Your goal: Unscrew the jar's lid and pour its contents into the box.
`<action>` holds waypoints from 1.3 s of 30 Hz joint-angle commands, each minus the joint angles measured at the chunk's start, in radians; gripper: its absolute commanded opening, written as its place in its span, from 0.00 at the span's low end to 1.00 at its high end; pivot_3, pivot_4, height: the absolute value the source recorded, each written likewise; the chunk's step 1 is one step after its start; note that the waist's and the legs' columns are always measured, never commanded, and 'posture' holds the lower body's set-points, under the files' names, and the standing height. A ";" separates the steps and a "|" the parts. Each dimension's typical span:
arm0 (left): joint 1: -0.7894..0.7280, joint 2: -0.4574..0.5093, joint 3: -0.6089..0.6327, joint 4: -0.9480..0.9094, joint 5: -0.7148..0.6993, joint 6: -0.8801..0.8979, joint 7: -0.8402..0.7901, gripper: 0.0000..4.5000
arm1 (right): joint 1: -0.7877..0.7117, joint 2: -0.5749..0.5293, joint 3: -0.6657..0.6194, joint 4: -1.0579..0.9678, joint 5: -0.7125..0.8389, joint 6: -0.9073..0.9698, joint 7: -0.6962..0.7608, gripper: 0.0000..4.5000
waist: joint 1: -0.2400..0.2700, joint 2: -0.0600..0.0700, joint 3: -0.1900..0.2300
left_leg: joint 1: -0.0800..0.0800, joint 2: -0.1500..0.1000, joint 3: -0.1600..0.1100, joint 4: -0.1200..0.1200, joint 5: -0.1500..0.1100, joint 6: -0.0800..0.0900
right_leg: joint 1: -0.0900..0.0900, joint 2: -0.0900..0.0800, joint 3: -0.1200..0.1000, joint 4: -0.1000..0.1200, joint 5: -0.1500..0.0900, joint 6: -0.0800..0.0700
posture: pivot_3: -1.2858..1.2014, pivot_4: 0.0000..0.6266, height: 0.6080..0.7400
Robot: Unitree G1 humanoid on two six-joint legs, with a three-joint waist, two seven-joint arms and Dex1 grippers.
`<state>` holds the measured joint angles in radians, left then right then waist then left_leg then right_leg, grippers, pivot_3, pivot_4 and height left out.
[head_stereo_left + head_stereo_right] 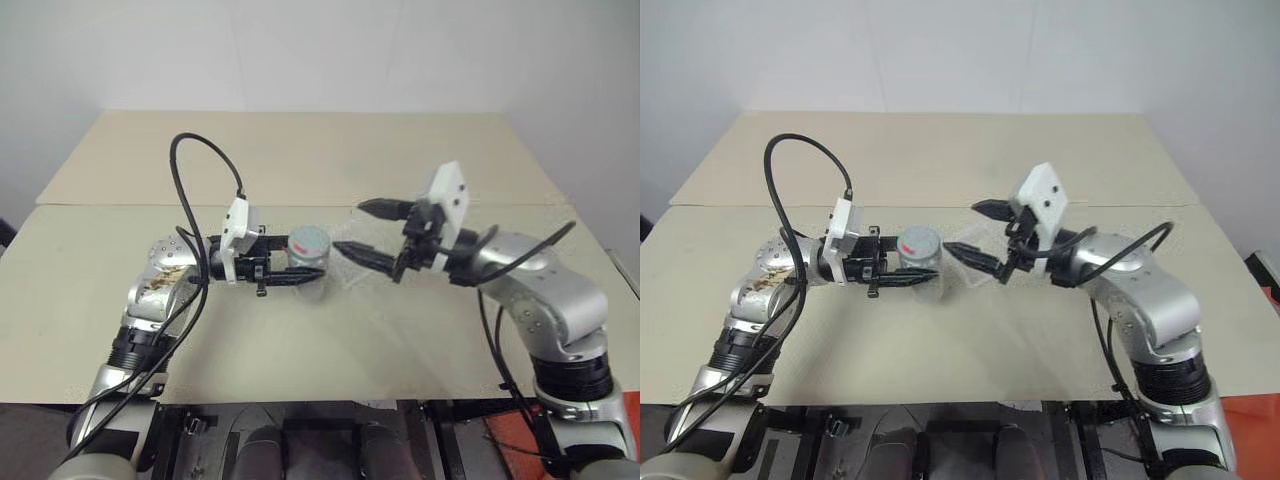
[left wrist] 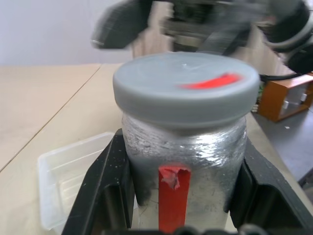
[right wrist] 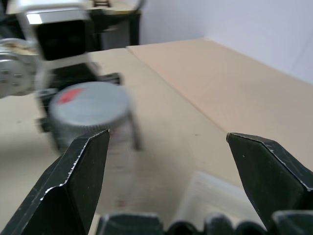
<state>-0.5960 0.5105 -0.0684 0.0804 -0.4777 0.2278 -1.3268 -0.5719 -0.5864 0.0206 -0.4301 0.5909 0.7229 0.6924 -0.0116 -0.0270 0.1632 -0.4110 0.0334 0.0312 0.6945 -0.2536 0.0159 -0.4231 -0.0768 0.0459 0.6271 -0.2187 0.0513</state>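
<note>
1. Head views: the jar point(image 1: 309, 268) is clamped by the left gripper point(image 1: 297, 273), reaching level from the side, so the lid point(image 1: 309, 240) is left free; the right gripper point(image 1: 366, 230) is spread wide, empty, just beside it.
2. Left wrist view: the box point(image 2: 63, 176) is seen just beyond the jar-holding fingers point(image 2: 105, 193).
3. Right wrist view: the lid is seen ahead, apart from the parted fingers point(image 3: 73, 181).
</note>
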 commanded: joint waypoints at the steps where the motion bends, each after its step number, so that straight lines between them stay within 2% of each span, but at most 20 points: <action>1: -0.001 0.008 0.014 -0.034 -0.022 0.003 -0.008 0.45 | 0.018 -0.021 -0.036 -0.035 0.004 -0.026 0.015 0.99 | -0.001 0.000 0.000 | 0.000 0.000 0.000 0.000 0.000 0.000 | 0.000 0.000 0.000 0.000 0.000 0.000 | 0.52 0.24 1.00; 7: -0.016 -0.006 0.012 0.006 -0.004 -0.015 -0.001 0.45 | 0.048 -0.070 -0.057 -0.064 0.025 -0.033 0.067 0.99 | -0.001 0.000 0.000 | 0.000 0.000 0.000 0.000 0.000 0.000 | 0.000 0.000 0.000 0.000 0.000 0.000 | 0.52 0.24 1.00; 12: -0.043 -0.046 -0.002 0.060 0.041 -0.066 0.036 0.45 | 0.014 -0.055 -0.118 -0.109 0.196 0.047 0.078 0.99 | 0.000 0.000 0.000 | 0.000 0.000 0.000 0.000 0.000 0.000 | 0.000 0.000 0.000 0.000 0.000 0.000 | 0.52 0.24 1.00; 19: -0.040 -0.076 -0.013 0.065 0.051 -0.076 0.040 0.45 | -0.093 -0.076 0.059 -0.129 0.083 0.135 -0.011 0.99 | -0.003 0.000 0.000 | 0.000 0.000 0.000 0.000 0.000 0.000 | 0.000 0.000 0.000 0.000 0.000 0.000 | 0.52 0.24 1.00; 23: -0.046 -0.081 -0.015 0.062 0.046 -0.074 0.036 0.45 | -0.147 -0.052 0.110 -0.112 0.061 0.178 -0.041 0.99 | -0.002 0.000 0.000 | 0.000 0.000 0.000 0.000 0.000 0.000 | 0.000 0.000 0.000 0.000 0.000 0.000 | 0.52 0.24 1.00; 39: -0.036 -0.080 -0.020 0.047 0.052 -0.078 0.027 0.45 | -0.203 0.015 0.133 -0.048 0.049 0.221 -0.029 0.99 | -0.001 0.000 0.000 | -0.001 0.000 -0.001 0.000 0.000 0.000 | -0.001 0.000 -0.001 0.000 0.000 0.000 | 0.52 0.24 1.00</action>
<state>-0.6249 0.4268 -0.0964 0.1616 -0.4210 0.1711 -1.2994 -0.7522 -0.5736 0.1630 -0.4675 0.6360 0.9424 0.6552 -0.0124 -0.0272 0.1633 -0.4122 0.0332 0.0305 0.6949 -0.2536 0.0160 -0.4236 -0.0769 0.0453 0.6272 -0.2186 0.0513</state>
